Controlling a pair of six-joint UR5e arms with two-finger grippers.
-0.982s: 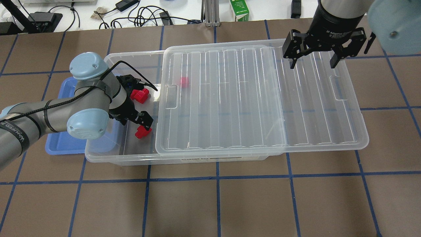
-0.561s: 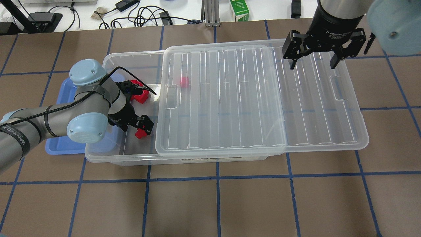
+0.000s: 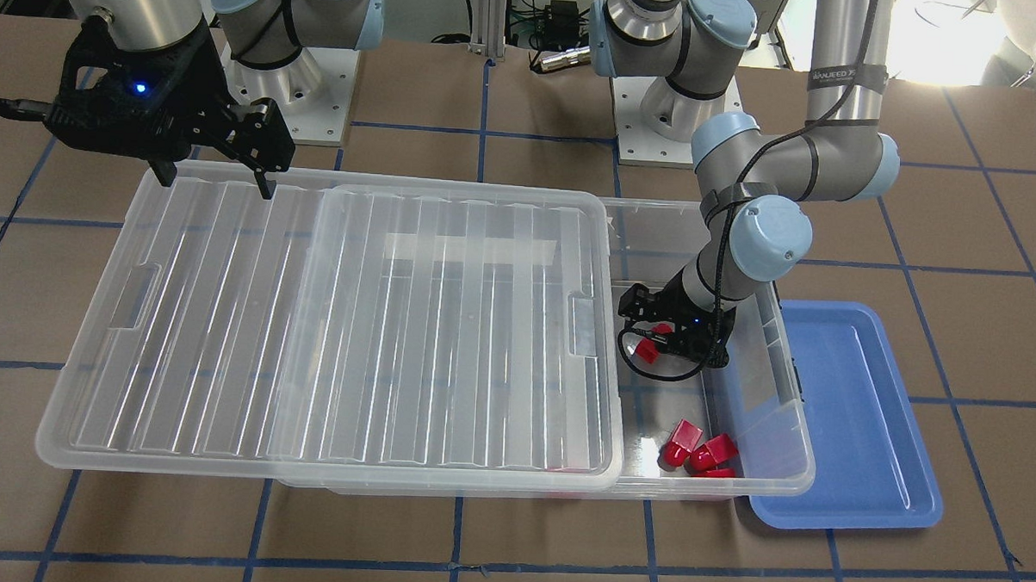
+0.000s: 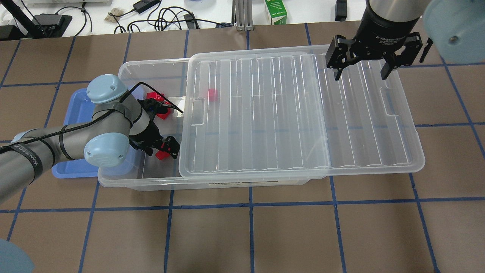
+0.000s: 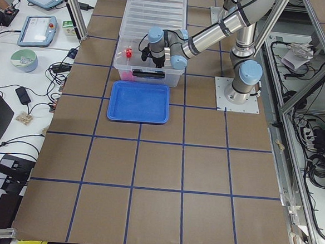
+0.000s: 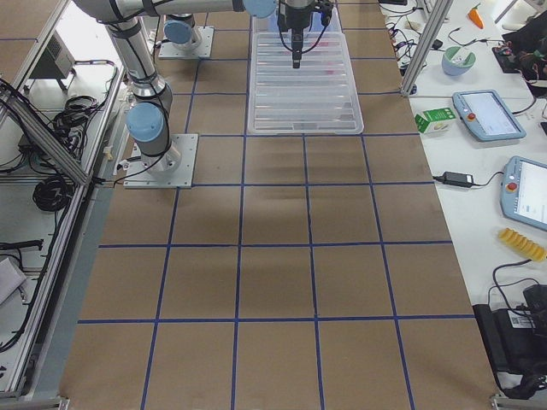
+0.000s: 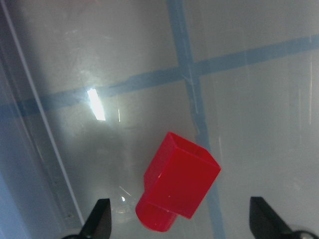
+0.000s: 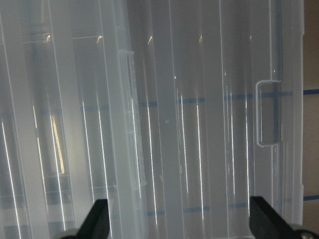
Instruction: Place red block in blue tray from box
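Note:
My left gripper (image 4: 162, 147) is open inside the uncovered end of the clear box (image 4: 151, 182), low over one red block (image 4: 163, 155). In the left wrist view the red block (image 7: 180, 185) lies on the box floor between my fingertips (image 7: 102, 218), untouched. In the front view the left gripper (image 3: 667, 335) stands over this block (image 3: 647, 352). Several more red blocks (image 3: 699, 449) lie at the box's far corner, and one (image 4: 212, 94) shows through the lid (image 4: 284, 113). The blue tray (image 4: 74, 113) lies beside the box, empty. My right gripper (image 4: 360, 72) is open above the lid's far right end.
The ribbed lid (image 3: 353, 320) is slid aside and overhangs the box on my right. The box wall (image 3: 769, 394) stands between the blocks and the blue tray (image 3: 849, 423). Cables and a green carton (image 4: 276, 11) lie beyond the table's far edge.
My left arm has shifted a little to the right and the gripper has come down over the near red block. The right arm has not moved.

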